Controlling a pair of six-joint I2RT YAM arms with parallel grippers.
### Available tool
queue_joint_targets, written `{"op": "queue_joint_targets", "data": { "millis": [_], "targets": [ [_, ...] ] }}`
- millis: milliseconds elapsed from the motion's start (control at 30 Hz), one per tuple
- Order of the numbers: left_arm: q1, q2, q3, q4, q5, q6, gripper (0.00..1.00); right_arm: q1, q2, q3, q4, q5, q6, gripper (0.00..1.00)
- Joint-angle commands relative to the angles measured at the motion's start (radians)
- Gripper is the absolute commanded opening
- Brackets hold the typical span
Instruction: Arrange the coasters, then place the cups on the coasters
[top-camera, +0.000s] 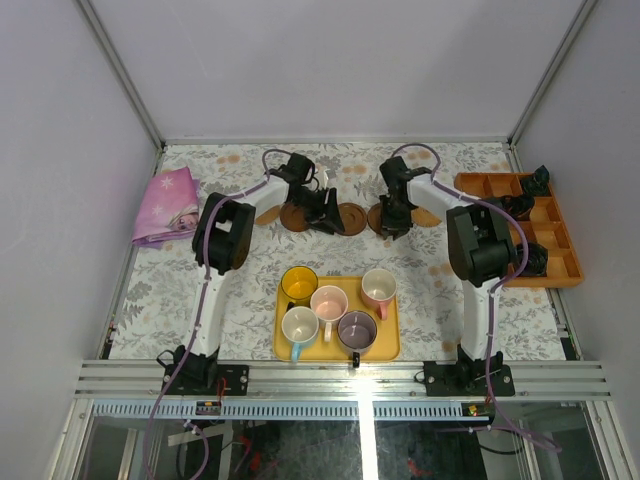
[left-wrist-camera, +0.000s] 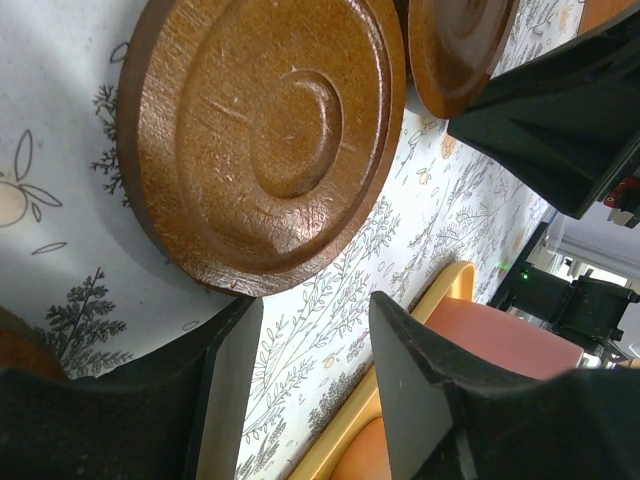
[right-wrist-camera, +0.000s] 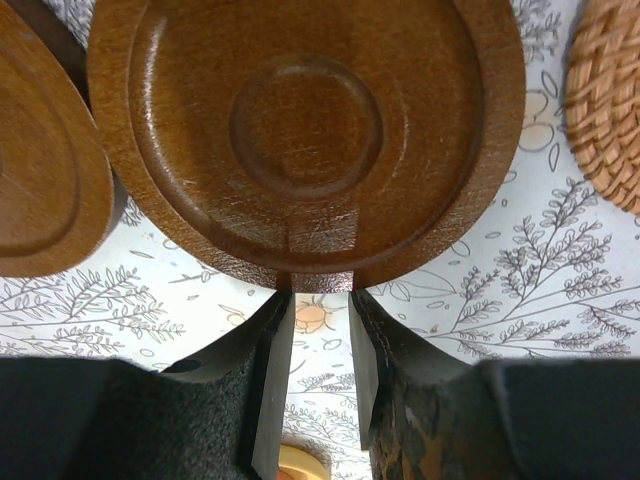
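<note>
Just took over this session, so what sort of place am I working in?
Likely a lab robot test cell, not a home: white enclosure walls, an aluminium mounting rail, and an orange compartment bin.

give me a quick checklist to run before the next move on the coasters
1. Left jaws open and empty, brown coaster lying flat just beyond them: ok.
2. Right jaws centred on the rim of the dark coaster, narrow gap, nothing gripped: ok.
3. Five cups upright on the yellow tray: ok.
4. Coasters spaced apart: cannot tell, neighbours sit very close in both wrist views.
5. All five coasters out in the row: ok.
</note>
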Motion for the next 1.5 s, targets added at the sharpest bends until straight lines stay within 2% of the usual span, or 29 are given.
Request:
{"op": "queue_joint_targets", "data": {
  "millis": [0,400,700,967,1200,1367,1467],
  "targets": [
    [-0.006,0.046,0.04,-0.022,-0.014,0.017,0.48,0.004,0.045,0.05,0.016,0.013,0.019,0.35],
    [0.0,0.041,0.068,-0.011,-0.071,0.006,0.53,0.005,0.085,0.139,-0.01,0.027,-0.001,0.35],
    [0.027,-0.068,0.057,0.021,-0.112,-0.001,0.53,0.006,-0.008,0.109,-0.03,0.008,-0.035,0.34],
    [0.075,-0.189,-0.045,0.02,-0.18,0.001,0.53,0.022,-0.041,0.114,-0.025,-0.046,-0.061,0.31],
    [0.094,-0.279,-0.183,-0.018,-0.281,0.025,0.38,0.051,-0.005,0.15,-0.031,-0.074,-0.084,0.3],
    [0.104,-0.332,-0.278,-0.023,-0.327,0.012,0.19,0.059,0.031,0.173,-0.034,-0.091,-0.093,0.27],
    [0.111,-0.36,-0.317,-0.022,-0.351,0.001,0.12,0.063,0.052,0.189,-0.036,-0.1,-0.094,0.25]
  ]
}}
